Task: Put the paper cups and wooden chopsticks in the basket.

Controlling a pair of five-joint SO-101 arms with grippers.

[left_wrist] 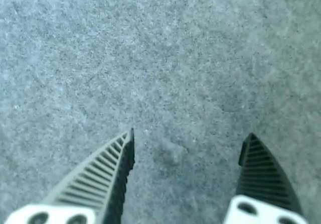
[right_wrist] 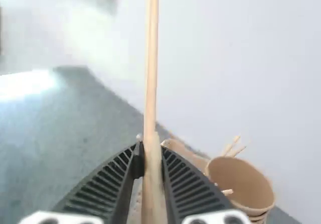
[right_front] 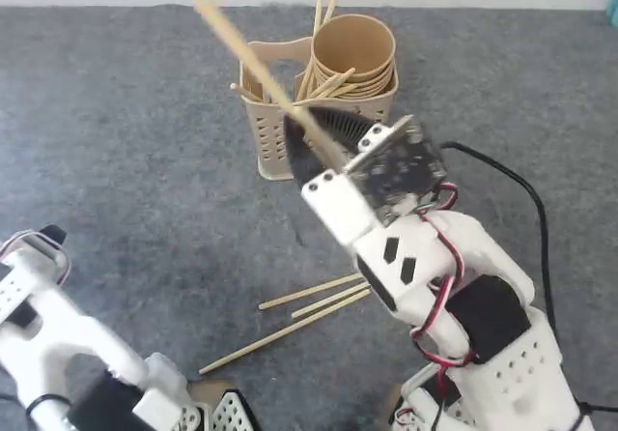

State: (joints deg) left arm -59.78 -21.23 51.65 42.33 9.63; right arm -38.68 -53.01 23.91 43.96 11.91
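Right pincer (right_front: 294, 127) sits centre frame in the high view, just in front of the basket (right_front: 273, 151) and raised off the bench (right_front: 135, 131). It's clamped on two chopsticks (right_front: 232, 35), jaws almost closed with the sticks pinched between them. From the grip one stick angles toward the upper left of the frame, and its far end blurs out near the top edge. My right wrist view agrees: the right pincer (right_wrist: 150, 151) has its ribbed fingers pressed on both sides of the chopsticks (right_wrist: 152, 58), one of which runs straight out past the tips.

Basket stands upright, upper centre of the high view. Cups (right_front: 353, 49) are stacked mouth up in its right part. Stowed chopsticks (right_front: 319, 6) poke out above the rim, some beside the cups, a few crossing in front of the stack. I also get the cups (right_wrist: 241, 184) from the right wrist, with stick ends showing beside them.

Loose chopsticks (right_front: 309, 301): three, flat on the bench at lower centre of the high view. They're roughly parallel, close together and well apart from the basket. The right arm's body is just right of them.

Left arm (right_front: 39, 296) is at lower left of the high view, far from the basket. Left pincer (left_wrist: 190, 136) is wide open with nothing in it, grey bench underneath.
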